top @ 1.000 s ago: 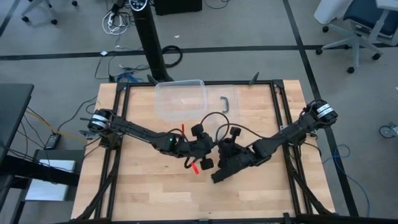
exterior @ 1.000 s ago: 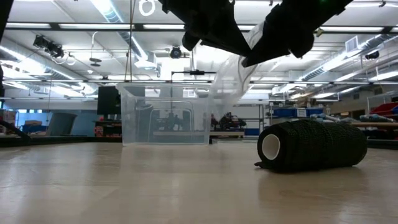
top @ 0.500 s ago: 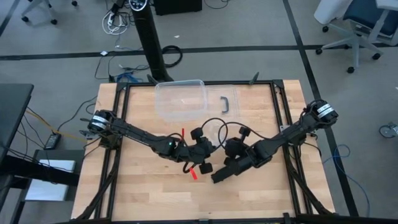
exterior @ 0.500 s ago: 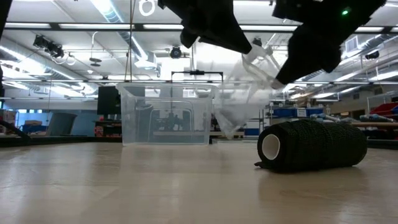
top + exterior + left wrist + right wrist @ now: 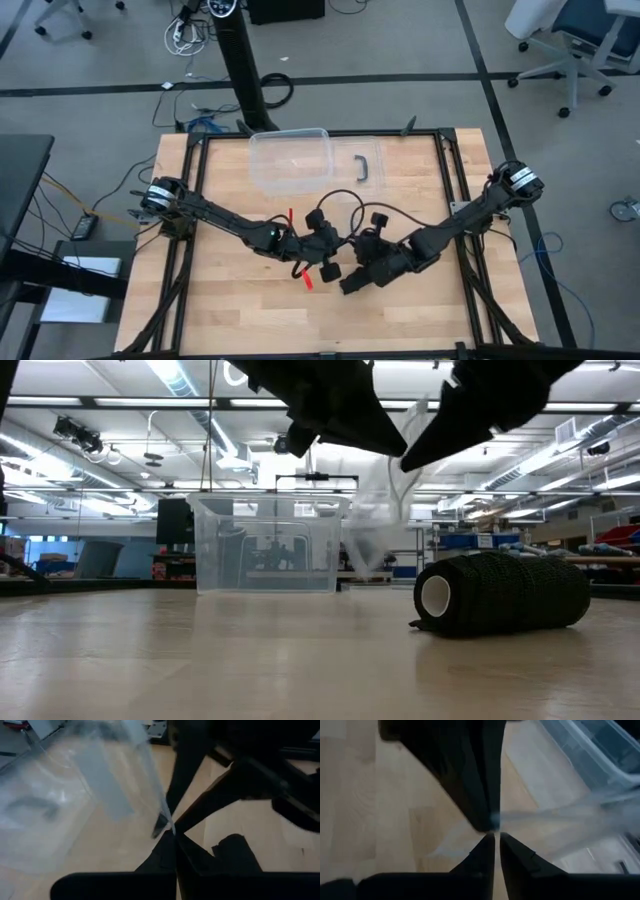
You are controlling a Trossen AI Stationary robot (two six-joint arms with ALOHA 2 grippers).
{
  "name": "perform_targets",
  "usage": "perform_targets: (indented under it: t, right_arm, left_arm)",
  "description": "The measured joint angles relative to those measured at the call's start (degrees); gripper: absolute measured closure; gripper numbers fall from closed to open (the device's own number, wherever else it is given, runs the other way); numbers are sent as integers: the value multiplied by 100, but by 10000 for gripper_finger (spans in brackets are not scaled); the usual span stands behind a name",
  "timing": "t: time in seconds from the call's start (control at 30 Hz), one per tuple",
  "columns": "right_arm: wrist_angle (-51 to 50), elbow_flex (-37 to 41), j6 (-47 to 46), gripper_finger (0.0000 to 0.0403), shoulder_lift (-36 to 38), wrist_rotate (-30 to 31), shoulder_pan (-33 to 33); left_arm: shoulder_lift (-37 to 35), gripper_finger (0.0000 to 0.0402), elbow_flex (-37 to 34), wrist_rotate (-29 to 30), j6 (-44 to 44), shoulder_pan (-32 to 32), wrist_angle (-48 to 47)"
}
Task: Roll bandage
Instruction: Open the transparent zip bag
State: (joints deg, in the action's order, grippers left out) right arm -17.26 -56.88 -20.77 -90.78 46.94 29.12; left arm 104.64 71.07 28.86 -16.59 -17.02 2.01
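Note:
The bandage [image 5: 500, 595] is a black roll lying on its side on the wooden table, just near of the two grippers [image 5: 355, 279]. Above it hangs a crinkly clear plastic bag [image 5: 382, 510]. My left gripper [image 5: 398, 450] and my right gripper [image 5: 408, 458] meet tip to tip at the bag's top, well above the table, and only the left is fully shut on it. In the high view the left gripper [image 5: 338, 252] comes from the left and the right gripper [image 5: 350, 257] from the right. Neither touches the bandage. My left gripper pinches the bag's upper edge [image 5: 167, 822] between its two fingertips, slanting down from the table's left. The bag [image 5: 100, 785] hangs below, clear of the table. My right gripper has its fingertips [image 5: 487, 842] closed to a thin slit on the same spot of the bag's edge [image 5: 496, 826], slanting down from the right. The bag [image 5: 560, 820] spreads slack away from the tips.
A clear plastic box [image 5: 290, 160] stands at the table's far edge, seen behind the bag in the low view [image 5: 265, 545]. A dark handle [image 5: 363, 167] lies beside it. Black frame rails [image 5: 455, 180] run along the table's sides. Bare wood lies near and left.
My right gripper drew away from the left one toward the table's right, stretching the bag out sideways. It then came back, and its tips again meet the left gripper's. The bag hangs slack again. The bandage roll has not moved.

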Motion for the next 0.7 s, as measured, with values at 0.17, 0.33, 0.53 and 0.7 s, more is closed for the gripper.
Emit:
perform_targets:
  t: [0.17, 0.33, 0.53, 0.7]
  right_arm:
    - [253, 11, 358, 359, -4, -31, -126]
    - [334, 13, 450, 361, -4, 566, -5]
    - [637, -2, 537, 385, 6, 1265, 7]
    - [630, -7, 722, 400, 12, 1625, 128]
  left_arm:
    - [-4, 401, 0, 2, -47, 0, -53]
    - [-21, 401, 0, 85, -58, -2, 16]
    - [-3, 401, 2, -13, -60, -61, 74]
    - [4, 401, -7, 50, -53, -114, 110]
